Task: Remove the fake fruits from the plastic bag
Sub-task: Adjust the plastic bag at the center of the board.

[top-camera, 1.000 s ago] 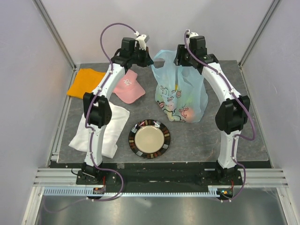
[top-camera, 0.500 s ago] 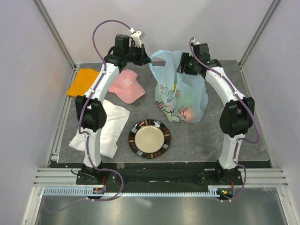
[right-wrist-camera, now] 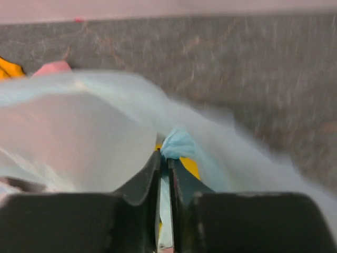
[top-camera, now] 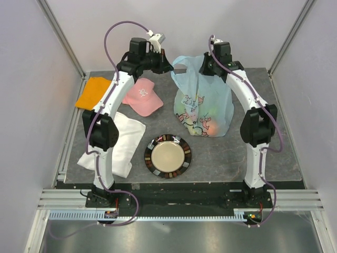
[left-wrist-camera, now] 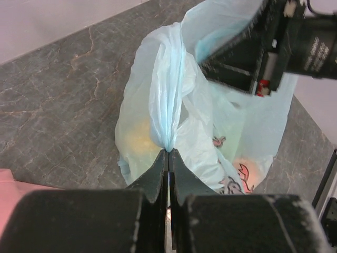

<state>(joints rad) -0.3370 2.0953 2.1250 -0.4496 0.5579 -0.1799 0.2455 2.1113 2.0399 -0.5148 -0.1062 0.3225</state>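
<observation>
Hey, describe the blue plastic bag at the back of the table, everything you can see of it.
The thin translucent light-blue plastic bag, printed with pink cartoon animals, stands crumpled on the far part of the grey stone-look table. Both handles are pulled upward: the left gripper is shut on one bunched handle, the right gripper on the other. Orange and yellow fake fruits show dimly through the film near its bottom.
</observation>
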